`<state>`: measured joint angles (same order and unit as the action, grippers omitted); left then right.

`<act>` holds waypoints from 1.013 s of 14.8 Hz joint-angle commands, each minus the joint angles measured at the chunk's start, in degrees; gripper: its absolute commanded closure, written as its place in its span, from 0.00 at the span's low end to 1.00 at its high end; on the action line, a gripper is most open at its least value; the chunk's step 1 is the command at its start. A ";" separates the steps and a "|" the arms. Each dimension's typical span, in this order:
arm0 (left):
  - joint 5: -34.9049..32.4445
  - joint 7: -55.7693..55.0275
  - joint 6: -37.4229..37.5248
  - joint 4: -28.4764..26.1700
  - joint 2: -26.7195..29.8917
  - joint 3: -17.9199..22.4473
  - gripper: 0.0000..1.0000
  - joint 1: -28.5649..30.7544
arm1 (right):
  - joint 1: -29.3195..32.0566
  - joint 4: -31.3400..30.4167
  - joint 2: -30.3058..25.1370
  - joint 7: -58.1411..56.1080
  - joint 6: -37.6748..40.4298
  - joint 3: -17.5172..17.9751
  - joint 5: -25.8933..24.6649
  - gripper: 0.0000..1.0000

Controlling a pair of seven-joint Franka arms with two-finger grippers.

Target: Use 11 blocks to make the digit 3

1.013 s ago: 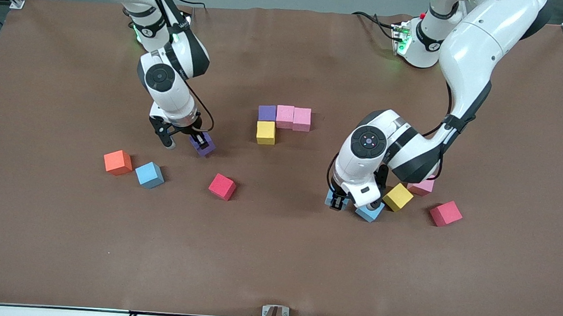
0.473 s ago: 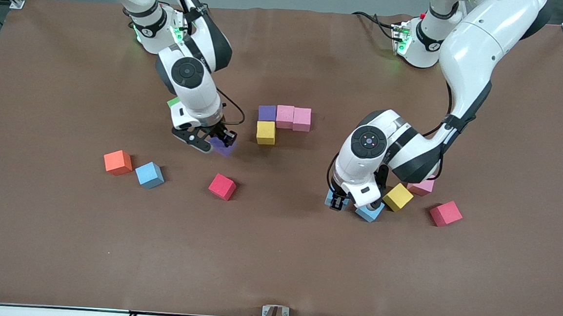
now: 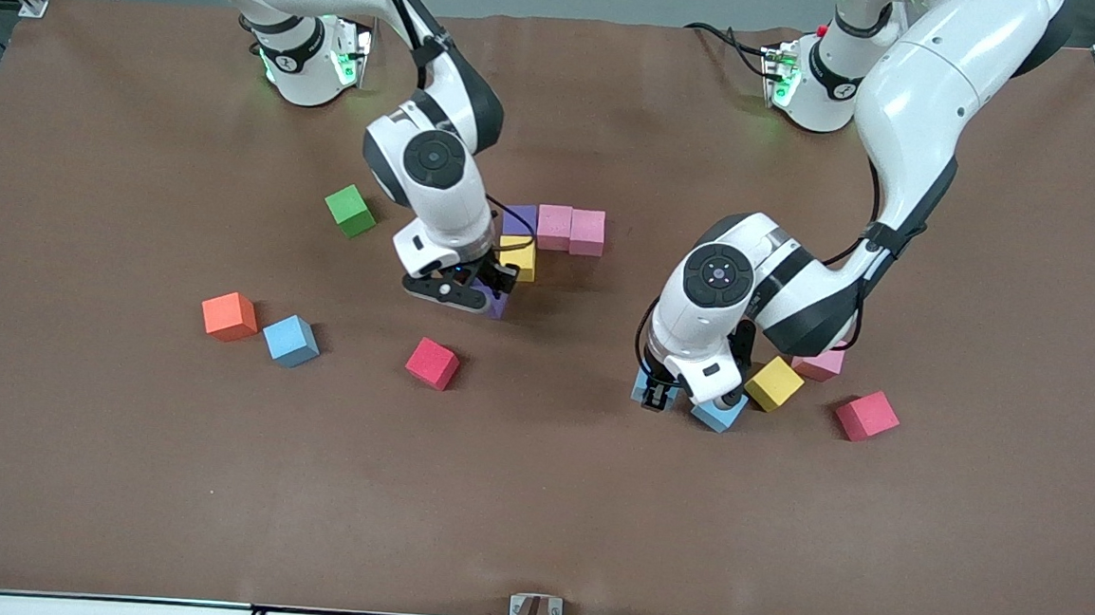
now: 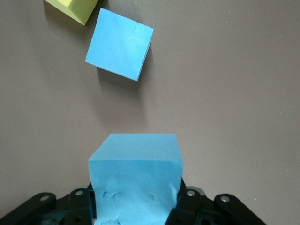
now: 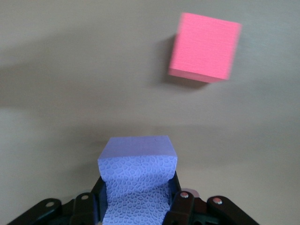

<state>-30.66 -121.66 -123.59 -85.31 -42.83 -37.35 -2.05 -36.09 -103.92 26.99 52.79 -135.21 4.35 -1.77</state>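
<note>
Blocks are lying scattered over the brown desk [image 3: 119, 471], and no brand, label or writing is readable on any of them. Four are sitting together around the middle of the desk: a purple block [image 3: 519, 218], two pink blocks [image 3: 554, 226] [image 3: 587, 232] in a row with it, and a yellow block [image 3: 520, 256] touching the purple one on the side toward the front camera.

The right pincer [image 3: 490, 290] is clamping a second purple block [image 5: 137, 180], squeezed between its fingers, over the desk just beside that yellow block. The left pincer [image 3: 658, 390] is gripping a light blue block [image 4: 135, 180], pinched tight, low over the desk toward the left arm's end. Another light blue block [image 3: 720, 411], a yellow block [image 3: 774, 383], a pink block [image 3: 822, 363] and a red block [image 3: 867, 415] are clustering near it.

Toward the right arm's end, a red block [image 3: 432, 363], a light blue block [image 3: 291, 340] and an orange cube [image 3: 228, 316] are resting well apart from the middle group, with a green cube [image 3: 350, 210] sitting farther from the front edge.
</note>
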 commanded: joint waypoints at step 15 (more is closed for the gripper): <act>0.33 -15.09 0.54 -0.38 0.91 0.08 0.44 -0.59 | -3.55 5.66 7.81 -7.62 4.08 -0.48 -3.94 0.99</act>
<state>-30.66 -134.37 -123.56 -85.23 -42.79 -37.43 -2.18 -39.14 -97.46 35.24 45.49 -130.99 4.31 -4.60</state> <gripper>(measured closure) 0.427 0.476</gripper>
